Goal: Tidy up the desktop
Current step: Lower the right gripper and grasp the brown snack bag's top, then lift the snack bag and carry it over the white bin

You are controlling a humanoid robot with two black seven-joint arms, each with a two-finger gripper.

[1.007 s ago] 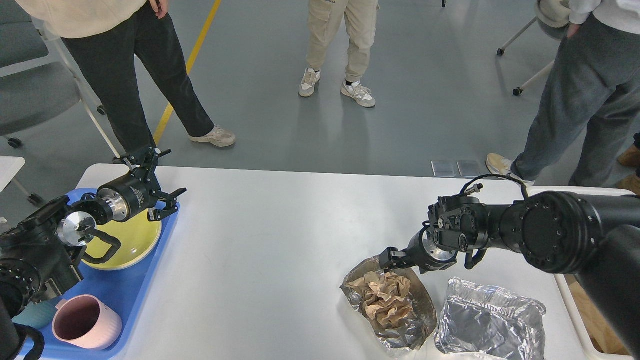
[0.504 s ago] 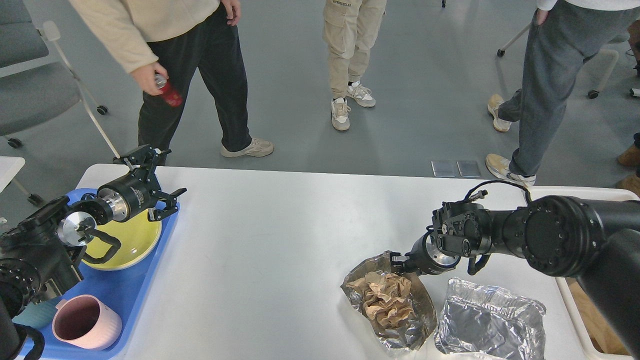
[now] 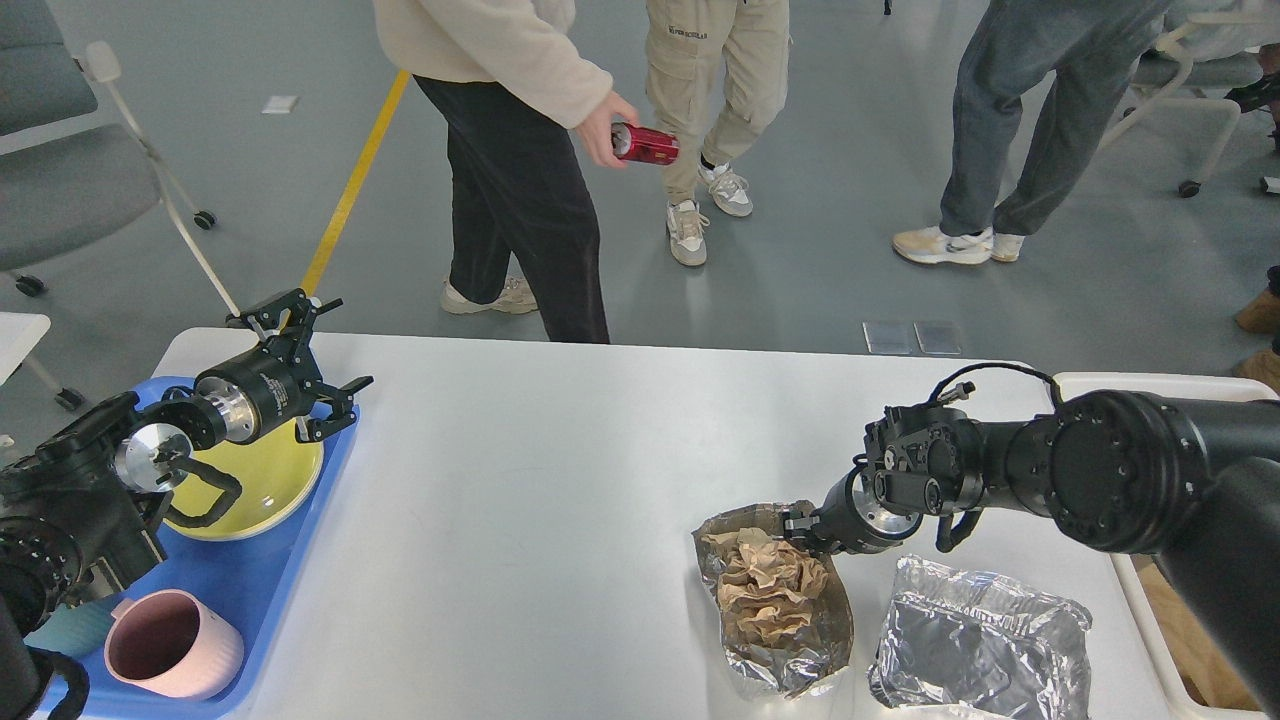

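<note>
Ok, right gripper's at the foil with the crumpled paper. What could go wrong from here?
1. The right gripper meets only the thin rim of the foil container; the foil may tear or fold, and the loose brown paper could spill onto the desktop.
2. The empty foil tray sits right beside it and could get dragged or knocked.
3. A person holding a red can stands at the table's far edge, close if the arm swings outward.
</note>
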